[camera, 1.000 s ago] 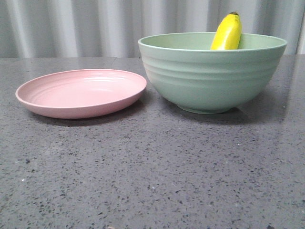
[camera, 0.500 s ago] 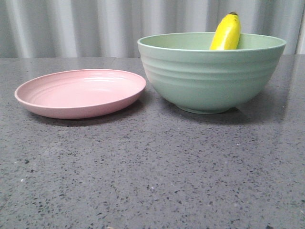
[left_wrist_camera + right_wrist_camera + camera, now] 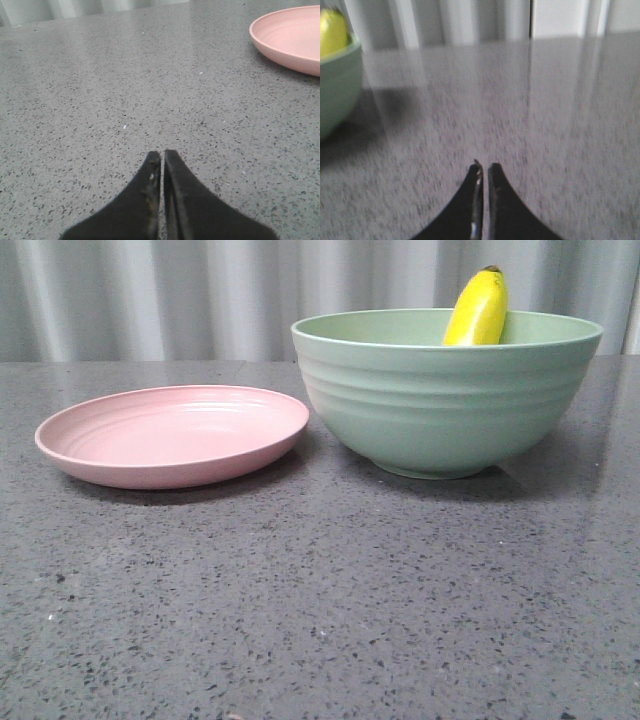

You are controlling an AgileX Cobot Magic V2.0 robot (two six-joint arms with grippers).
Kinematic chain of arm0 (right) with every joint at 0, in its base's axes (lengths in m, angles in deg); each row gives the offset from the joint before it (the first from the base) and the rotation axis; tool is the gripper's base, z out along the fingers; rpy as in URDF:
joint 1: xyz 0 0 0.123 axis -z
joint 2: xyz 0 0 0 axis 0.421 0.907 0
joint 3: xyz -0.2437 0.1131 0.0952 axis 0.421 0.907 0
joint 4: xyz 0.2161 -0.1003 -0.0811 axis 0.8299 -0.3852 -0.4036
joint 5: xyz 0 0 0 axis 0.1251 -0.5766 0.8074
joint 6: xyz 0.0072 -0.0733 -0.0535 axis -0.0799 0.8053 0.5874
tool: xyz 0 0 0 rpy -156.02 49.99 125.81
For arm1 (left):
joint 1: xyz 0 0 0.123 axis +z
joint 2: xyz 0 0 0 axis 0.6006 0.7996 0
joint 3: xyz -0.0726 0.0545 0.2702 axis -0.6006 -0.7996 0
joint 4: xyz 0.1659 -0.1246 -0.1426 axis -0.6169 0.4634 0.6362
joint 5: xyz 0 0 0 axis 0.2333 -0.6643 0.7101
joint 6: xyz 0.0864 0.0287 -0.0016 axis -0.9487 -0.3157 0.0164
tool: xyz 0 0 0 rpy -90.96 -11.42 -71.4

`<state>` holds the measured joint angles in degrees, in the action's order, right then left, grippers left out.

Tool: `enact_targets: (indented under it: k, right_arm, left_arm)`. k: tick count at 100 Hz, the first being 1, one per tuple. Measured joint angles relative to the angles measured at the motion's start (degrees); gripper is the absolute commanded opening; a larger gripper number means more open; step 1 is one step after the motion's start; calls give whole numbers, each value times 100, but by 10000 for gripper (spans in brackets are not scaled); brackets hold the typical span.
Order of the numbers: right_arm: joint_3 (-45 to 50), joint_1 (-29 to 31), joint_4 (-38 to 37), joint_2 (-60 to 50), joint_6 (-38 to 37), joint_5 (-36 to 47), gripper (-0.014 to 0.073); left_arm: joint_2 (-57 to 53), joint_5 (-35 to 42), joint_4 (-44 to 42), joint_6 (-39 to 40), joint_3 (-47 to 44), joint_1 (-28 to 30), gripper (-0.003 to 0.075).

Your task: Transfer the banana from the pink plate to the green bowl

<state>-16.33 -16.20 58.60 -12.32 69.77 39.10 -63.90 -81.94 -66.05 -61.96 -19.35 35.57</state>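
The banana (image 3: 477, 308) is short, plump and glossy yellow, with a dark tip at its upper end; it stands nearly upright inside the green bowl (image 3: 446, 400), leaning against the far wall so that its upper part rises above the rim. The bowl is deep, pale mint green and matte, with horizontal ridges round its outside, and it sits on the speckled grey desk (image 3: 320, 610). Just beside it lies the pink plate (image 3: 172, 435), shallow, matte, faintly ringed, with nothing on it. The left pincer (image 3: 162, 155) hangs low over bare desk with its two black tips pressed together and nothing between them; the plate lies ahead of it and off to one side, well apart from the tips. The right pincer (image 3: 484, 167) is likewise closed to a thin slit and holds nothing; the bowl, with the yellow of the banana showing above its rim, stands ahead of it and off to the other side, also well apart, in a rather blurred picture. Against the frames of half a second and a second ago, the banana keeps the same lean in the bowl, and plate and bowl appear shifted only by a hair in the front view, both together, which reads as a slight wobble of the view.
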Motion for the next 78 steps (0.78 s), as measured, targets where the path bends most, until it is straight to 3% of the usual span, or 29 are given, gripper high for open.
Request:
enact_targets:
  k: [14, 78]
  right_arm:
    - [-11, 0, 13, 0, 0, -526, -69]
    - [-11, 0, 21, 0, 0, -552, -69]
  left_arm:
    - [0, 0, 0, 5, 0, 0, -20]
    - [0, 0, 0, 14, 0, 0, -20]
